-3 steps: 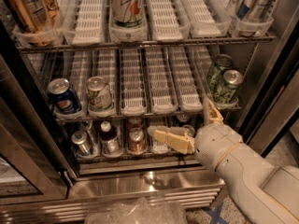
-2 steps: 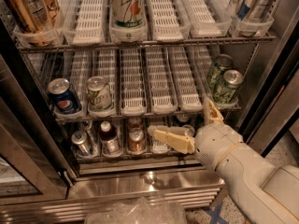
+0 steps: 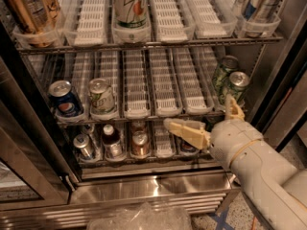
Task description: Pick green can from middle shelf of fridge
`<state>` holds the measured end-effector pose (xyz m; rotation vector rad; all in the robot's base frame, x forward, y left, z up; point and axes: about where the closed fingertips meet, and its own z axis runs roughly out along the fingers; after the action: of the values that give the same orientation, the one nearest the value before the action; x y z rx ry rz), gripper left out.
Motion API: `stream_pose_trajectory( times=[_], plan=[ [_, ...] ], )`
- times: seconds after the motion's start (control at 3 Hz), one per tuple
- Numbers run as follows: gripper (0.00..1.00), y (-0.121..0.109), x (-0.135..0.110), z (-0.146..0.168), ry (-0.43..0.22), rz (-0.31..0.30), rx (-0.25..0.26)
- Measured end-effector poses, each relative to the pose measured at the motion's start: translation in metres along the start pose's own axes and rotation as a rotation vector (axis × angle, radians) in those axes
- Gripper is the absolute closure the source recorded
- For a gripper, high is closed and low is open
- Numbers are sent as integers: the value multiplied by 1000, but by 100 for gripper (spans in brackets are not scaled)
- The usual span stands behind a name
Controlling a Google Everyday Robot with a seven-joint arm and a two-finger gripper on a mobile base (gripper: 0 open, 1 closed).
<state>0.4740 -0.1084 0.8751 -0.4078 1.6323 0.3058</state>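
Two slim dark green cans stand at the right end of the middle shelf (image 3: 144, 115) of the fridge (image 3: 144, 188). The front green can (image 3: 236, 87) has a silver top, and the second (image 3: 223, 72) stands just behind it. My gripper (image 3: 198, 112) is open in front of the shelf edge, just below and left of the front green can. One cream finger (image 3: 186, 131) points left under the shelf; the other finger (image 3: 234, 109) points up and reaches the can's base. Nothing is held.
A blue can (image 3: 64, 99) and a pale whitish-green can (image 3: 101, 96) stand at the shelf's left end. Bottles and cans (image 3: 113, 143) fill the bottom shelf. The top shelf holds a gold can (image 3: 29, 8) and a pale can (image 3: 129, 5). A steel door frame (image 3: 283, 90) stands at right.
My gripper has shifted slightly right and up, closer to the green cans. The cans have not moved.
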Motion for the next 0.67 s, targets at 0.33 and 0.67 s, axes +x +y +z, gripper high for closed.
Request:
stream_pose_trajectory(
  times=[0.33, 0.67],
  plan=[
    [0, -2, 4, 1, 12, 34, 14],
    [0, -6, 3, -1, 16, 22, 27]
  ],
)
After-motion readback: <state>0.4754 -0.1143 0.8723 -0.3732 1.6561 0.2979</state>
